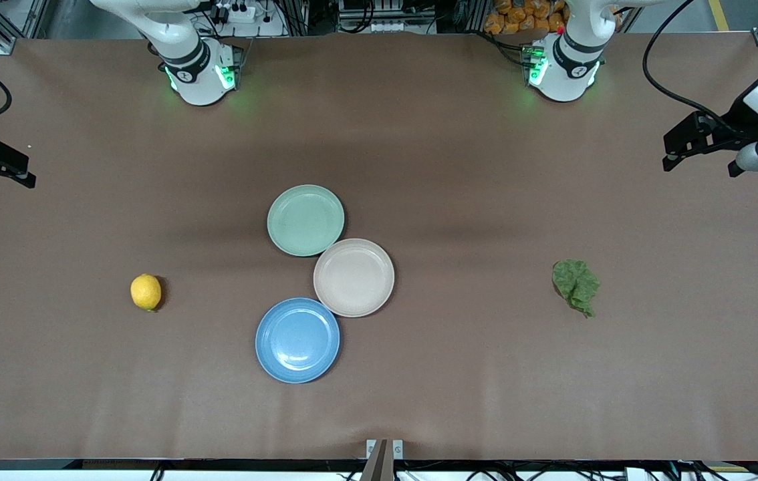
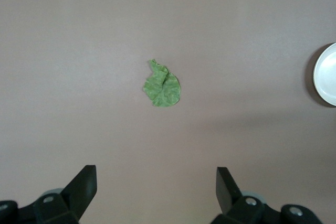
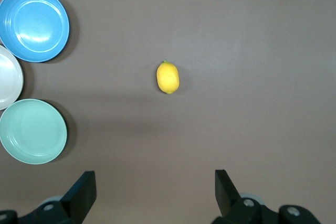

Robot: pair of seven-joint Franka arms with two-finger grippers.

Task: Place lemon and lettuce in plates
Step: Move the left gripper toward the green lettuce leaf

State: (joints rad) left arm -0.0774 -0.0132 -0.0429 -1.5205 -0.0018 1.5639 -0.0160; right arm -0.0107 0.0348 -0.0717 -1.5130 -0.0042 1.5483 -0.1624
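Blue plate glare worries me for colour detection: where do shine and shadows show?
Front view: soft highlight inside the blue plate, a short shadow beside the lemon. Right wrist view: same plate shines; dark crescents edge all plates. Left wrist view: lettuce evenly lit.

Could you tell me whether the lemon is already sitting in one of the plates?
No, the lemon lies on the bare table, apart from the blue plate.

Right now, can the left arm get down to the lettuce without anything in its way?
Probably yes. The lettuce lies alone on bare table, apart from the plates, and the left gripper hangs open above it.
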